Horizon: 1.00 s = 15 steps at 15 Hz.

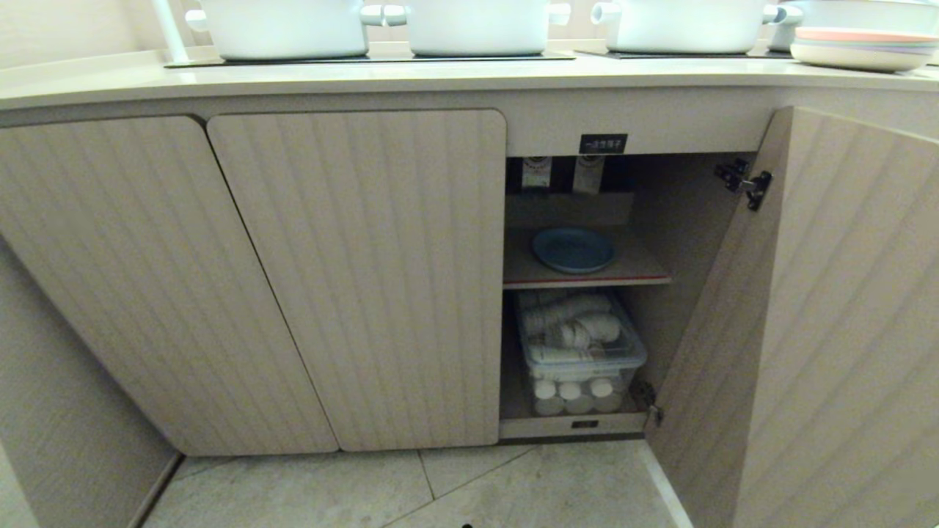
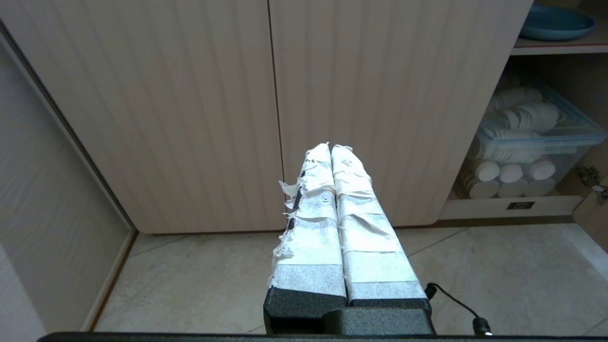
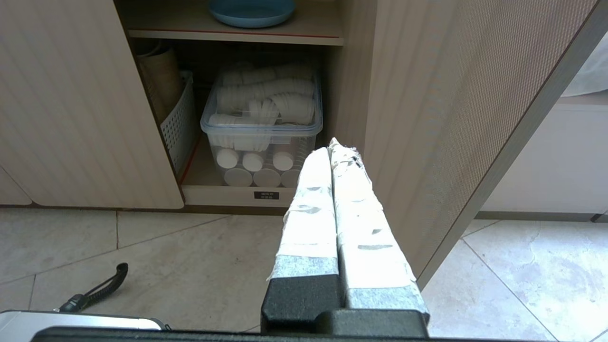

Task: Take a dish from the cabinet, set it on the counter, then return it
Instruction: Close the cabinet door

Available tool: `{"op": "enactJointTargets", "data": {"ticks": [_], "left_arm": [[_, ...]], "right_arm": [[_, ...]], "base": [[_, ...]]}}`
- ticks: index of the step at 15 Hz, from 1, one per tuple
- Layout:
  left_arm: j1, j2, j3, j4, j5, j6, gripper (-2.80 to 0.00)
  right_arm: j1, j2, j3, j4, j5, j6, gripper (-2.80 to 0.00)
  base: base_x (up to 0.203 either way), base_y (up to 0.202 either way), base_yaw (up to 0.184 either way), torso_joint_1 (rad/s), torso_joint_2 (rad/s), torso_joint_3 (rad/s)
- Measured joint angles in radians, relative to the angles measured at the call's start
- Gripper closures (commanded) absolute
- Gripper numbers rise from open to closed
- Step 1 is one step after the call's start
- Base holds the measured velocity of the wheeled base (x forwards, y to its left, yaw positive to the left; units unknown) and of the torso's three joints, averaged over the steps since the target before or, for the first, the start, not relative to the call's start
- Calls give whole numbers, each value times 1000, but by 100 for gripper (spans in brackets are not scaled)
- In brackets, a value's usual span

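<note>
You're seeing dish (image 1: 573, 249) sitting on cabinet (image 1: 367, 279) shelf; left gripper (image 2: 331, 148) and right gripper (image 3: 332, 145) both hanging closed, empty.

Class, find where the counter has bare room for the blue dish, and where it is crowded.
Free: the counter's front strip, ahead of the white pots. Crowded: its right end, under the stacked plates. The dish sits on the cabinet shelf.

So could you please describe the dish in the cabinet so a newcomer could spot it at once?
Find the cabinet compartment whose door stands open, below the counter. On its inner shelf lies the dish, alone: round, shallow and light blue, unlike the white cups in the clear bin beneath.
</note>
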Motion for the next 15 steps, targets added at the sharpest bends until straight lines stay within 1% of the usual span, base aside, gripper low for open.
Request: {"op": "enactJointTargets", "data": {"ticks": [5, 8, 15], "left_arm": [[0, 0, 0, 0, 0, 0, 0], [0, 0, 0, 0, 0, 0, 0], [0, 0, 0, 0, 1, 0, 0]], "right_arm": [[0, 0, 0, 0, 0, -5, 0], [0, 0, 1, 0, 2, -27, 0], [0, 0, 2, -8, -4, -41, 0]], "base": [[0, 0, 0, 0, 0, 0], [0, 0, 0, 0, 0, 0], [0, 0, 0, 0, 0, 0]]}}
